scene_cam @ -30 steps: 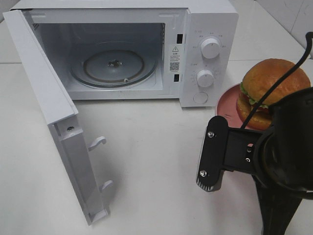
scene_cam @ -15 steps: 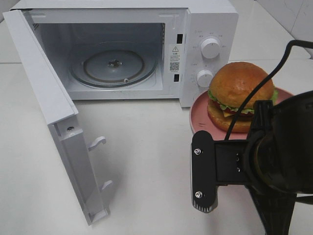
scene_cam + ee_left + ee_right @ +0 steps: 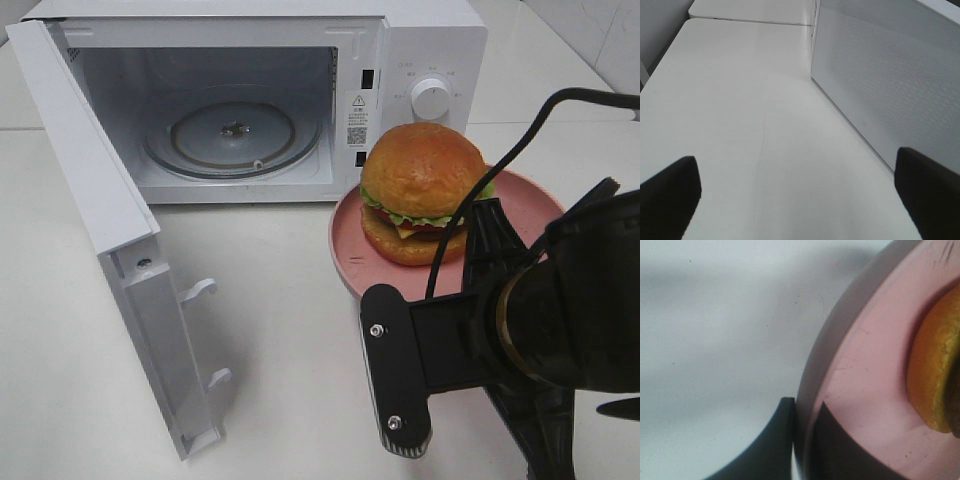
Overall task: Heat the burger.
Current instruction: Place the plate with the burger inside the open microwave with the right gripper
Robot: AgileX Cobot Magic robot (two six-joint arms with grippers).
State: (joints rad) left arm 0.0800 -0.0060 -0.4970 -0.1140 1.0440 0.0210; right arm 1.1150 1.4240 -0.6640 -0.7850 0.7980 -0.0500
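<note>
The burger [image 3: 422,190], with its glossy bun, lettuce and cheese, sits on a round pink plate [image 3: 350,252] held just in front of the microwave's [image 3: 430,40] control panel. My right gripper [image 3: 802,412] is shut on the plate's rim [image 3: 865,390], one finger above it and one below, and the bun's edge [image 3: 932,380] shows close by. In the high view the right arm's black wrist hides most of that grip. My left gripper [image 3: 799,200] is open and empty, well above the table, out of the high view.
The microwave door [image 3: 90,200] is swung wide open to the left, its latch hooks sticking out to the right. Inside lies the glass turntable [image 3: 232,135]. Two knobs [image 3: 430,98] are on the panel at the right. A black cable [image 3: 520,130] arcs over the plate.
The right arm has carried the plate and burger leftward, from beside the microwave's right end to in front of its control panel. The left gripper has stayed open.
</note>
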